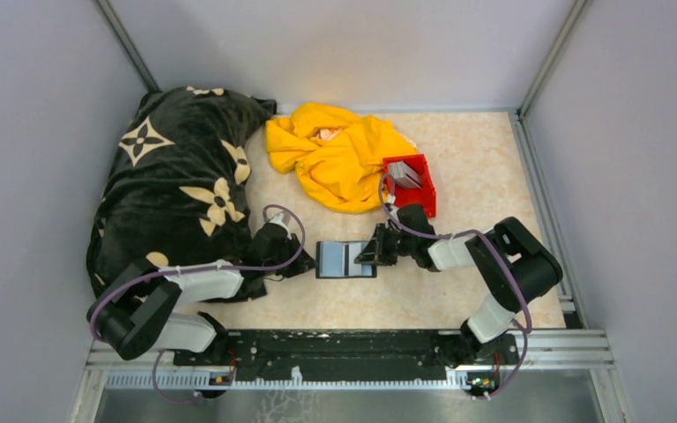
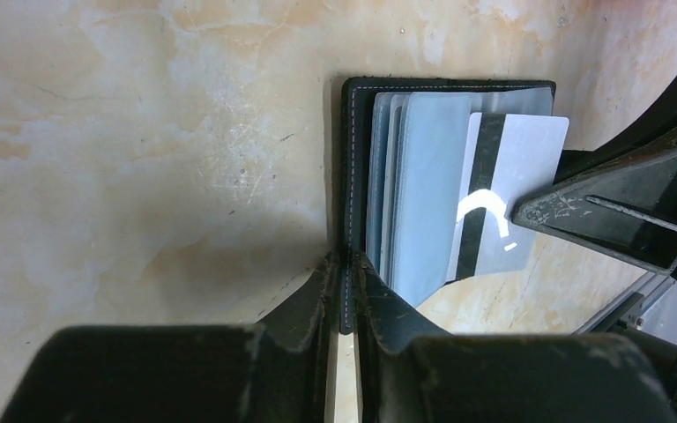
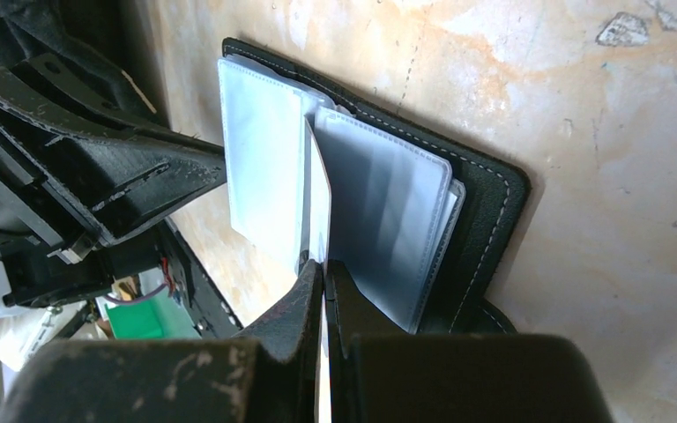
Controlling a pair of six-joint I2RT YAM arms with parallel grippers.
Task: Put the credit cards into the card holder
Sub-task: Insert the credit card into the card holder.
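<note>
**From above**
- Table (image 1: 476, 167): pale beige and marbled, shut in by plain grey walls with metal posts in the far corners.
- Rail (image 1: 344, 348): a black bar along the near edge, with both my arms bolted to it.
- Blanket (image 1: 176, 176): black with cream flowers, heaped over the left side against the wall.
- Yellow cloth (image 1: 339, 154): crumpled at the far middle, just beside the blanket.
- Red bin (image 1: 416, 198): just right of the yellow cloth, with a stack of cards (image 1: 404, 174) leaning inside.
- Wallet (image 1: 345, 259): lies open on bare table, between my two grippers.
- Left gripper (image 1: 304, 263): at the wallet's left edge.
- Right gripper (image 1: 368, 256): at its right half.

**Left wrist**
- Table (image 2: 141, 132): blotchy beige, scuffed, with my shadow across it.
- Left gripper (image 2: 345, 282): pinched tight on the stitched black edge of the wallet (image 2: 353, 132).
- Card (image 2: 520, 145): silver with a dark stripe, lying over the clear sleeves, with my right gripper (image 2: 529, 211) at its edge.

**Right wrist**
- Table (image 3: 582, 106): the same beige, with brown flecks.
- Right gripper (image 3: 324, 264): fingers clamped on the thin card (image 3: 317, 194), which stands between two clear sleeves.
- Wallet (image 3: 485, 203): black cover flat on the table.
- Left gripper (image 3: 216, 159): at the far edge of the wallet.
</note>
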